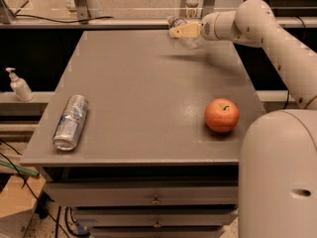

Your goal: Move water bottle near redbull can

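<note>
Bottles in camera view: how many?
2. The water bottle lies on the table at the far edge, beside the open gripper. The white pump dispenser bottle stands off the table, beyond its left edge. None seems hidden.

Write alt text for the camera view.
The open gripper is beside the water bottle on the far right part of the table. The redbull can lies on its side near the front left corner; an apple sits front right.
</note>
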You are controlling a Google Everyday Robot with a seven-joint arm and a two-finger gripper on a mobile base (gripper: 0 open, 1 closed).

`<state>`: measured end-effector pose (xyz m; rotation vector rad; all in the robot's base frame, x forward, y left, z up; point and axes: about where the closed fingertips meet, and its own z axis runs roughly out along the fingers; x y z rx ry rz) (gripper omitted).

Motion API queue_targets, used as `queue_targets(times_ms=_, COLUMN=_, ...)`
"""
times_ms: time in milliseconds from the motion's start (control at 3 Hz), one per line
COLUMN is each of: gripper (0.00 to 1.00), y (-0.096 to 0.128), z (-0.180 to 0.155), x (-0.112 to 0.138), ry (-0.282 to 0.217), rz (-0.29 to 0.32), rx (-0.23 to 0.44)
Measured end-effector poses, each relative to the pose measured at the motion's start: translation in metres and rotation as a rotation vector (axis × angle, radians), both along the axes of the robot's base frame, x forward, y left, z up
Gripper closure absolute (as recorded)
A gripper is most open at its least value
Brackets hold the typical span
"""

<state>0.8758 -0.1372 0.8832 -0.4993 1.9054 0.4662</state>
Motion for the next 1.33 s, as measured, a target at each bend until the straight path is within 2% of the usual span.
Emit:
queue_targets(times_ms=333, gripper=0.00, y=0.005, z=-0.014, x=0.016, ry=0.026, rz=0.004, rx=-0.006)
queue_targets(times_ms=667, gripper=0.00, y=0.005, z=-0.026, x=0.021, ry=0.055, rz=-0.001, rx=-0.041)
queue_targets(times_ms=1000, gripper=0.16, y=0.001, z=-0.037, x=0.021, ry=0.086, rz=-0.019, rx=-0.079)
queue_targets(times_ms=1333, gripper=0.40, y=-0.004, z=-0.042, x=0.020, ry=0.101, rz=-0.035, rx=-0.103)
